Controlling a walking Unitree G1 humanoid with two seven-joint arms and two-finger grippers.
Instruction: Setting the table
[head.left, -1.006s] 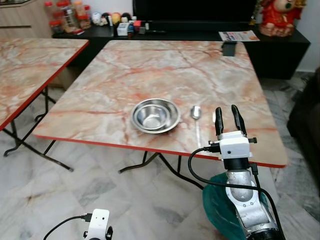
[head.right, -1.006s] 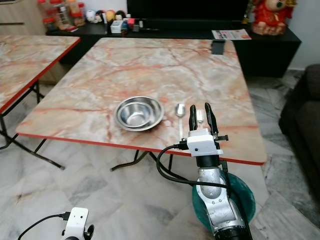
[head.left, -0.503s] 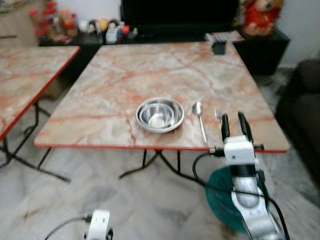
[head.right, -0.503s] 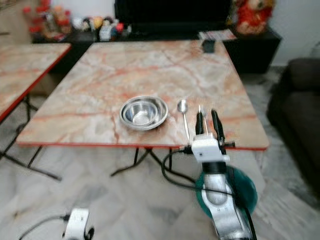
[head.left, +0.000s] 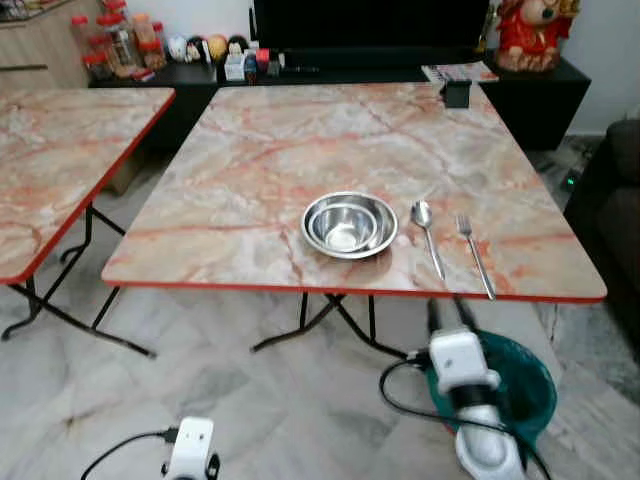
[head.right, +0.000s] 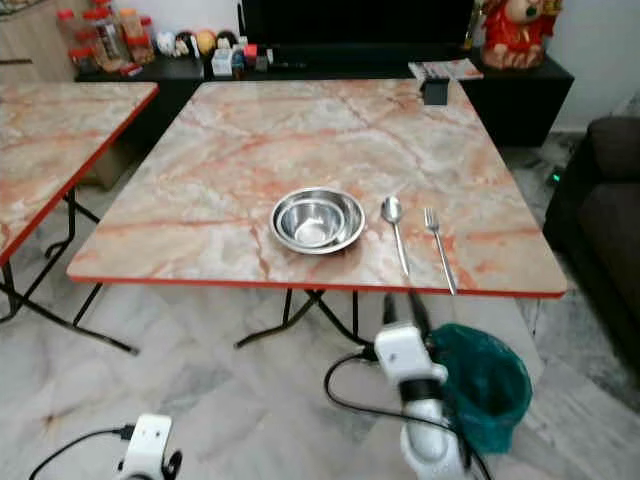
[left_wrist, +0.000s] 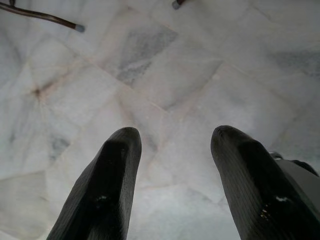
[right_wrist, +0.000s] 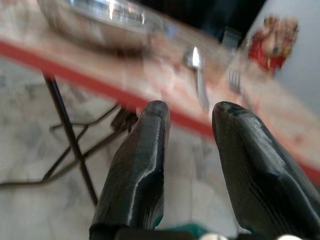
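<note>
A steel bowl (head.left: 349, 224) sits near the front edge of the marble table (head.left: 300, 140). A spoon (head.left: 427, 236) lies to the right of the bowl, and a fork (head.left: 474, 253) lies right of the spoon, both pointing away from me. My right gripper (head.left: 448, 312) is open and empty, just in front of the table's red edge, near the cutlery. In the right wrist view its fingers (right_wrist: 145, 165) point toward the spoon (right_wrist: 197, 67) and fork (right_wrist: 234, 80). My left gripper (left_wrist: 172, 140) hangs open over the floor.
A green bin (head.left: 515, 385) stands on the floor beside my right arm. The table's folding legs (head.left: 320, 320) cross under the front edge. A second marble table (head.left: 60, 150) stands to the left, a dark sofa (head.left: 625, 200) to the right, and a black cabinet (head.left: 540, 90) behind.
My right gripper has dropped to near table height in front of the edge, away from the fork, which stays beside the spoon. The camera has pulled back and shifted.
</note>
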